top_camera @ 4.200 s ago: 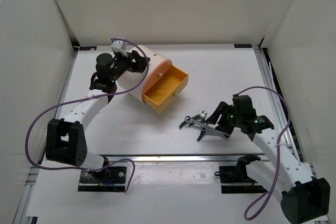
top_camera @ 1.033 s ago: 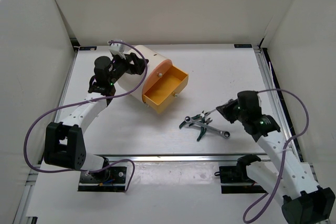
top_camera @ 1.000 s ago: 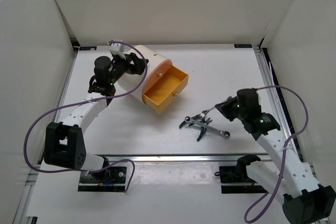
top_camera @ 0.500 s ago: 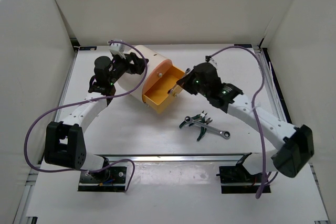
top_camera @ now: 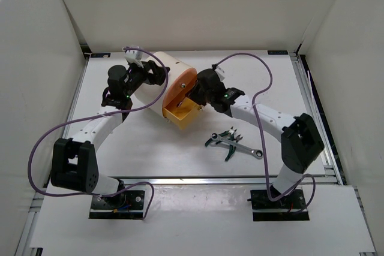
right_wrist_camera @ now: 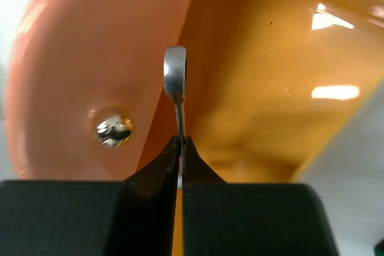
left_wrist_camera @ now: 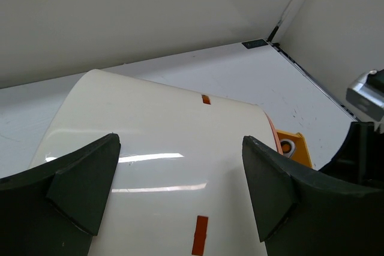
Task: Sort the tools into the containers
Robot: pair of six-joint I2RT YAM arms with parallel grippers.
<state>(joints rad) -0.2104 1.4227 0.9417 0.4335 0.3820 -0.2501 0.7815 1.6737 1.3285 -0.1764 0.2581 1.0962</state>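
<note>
The cream drum (top_camera: 157,82) lies on its side with its peach-orange face (top_camera: 180,83) turned right. An orange drawer (top_camera: 183,113) stands pulled out of it. My right gripper (top_camera: 193,96) hangs over that drawer, shut on a thin silver wrench (right_wrist_camera: 175,76) whose ring end points into the drawer's inside (right_wrist_camera: 270,88). The right gripper (right_wrist_camera: 181,141) has its tips pressed on the shank, and a silver knob (right_wrist_camera: 113,127) shows on the face beside it. My left gripper (left_wrist_camera: 180,143) is open, both fingers above the drum (left_wrist_camera: 150,130).
On the table right of the drawer lie green-handled pliers (top_camera: 222,139) and a silver ratchet wrench (top_camera: 251,151). The right arm (top_camera: 264,115) arches above them. White walls close in the table on three sides. The drawer's corner (left_wrist_camera: 297,148) peeks past the drum.
My right arm has swung left from beside the tool pile to above the open drawer, carrying the silver wrench. The left arm and drum have stayed put.
</note>
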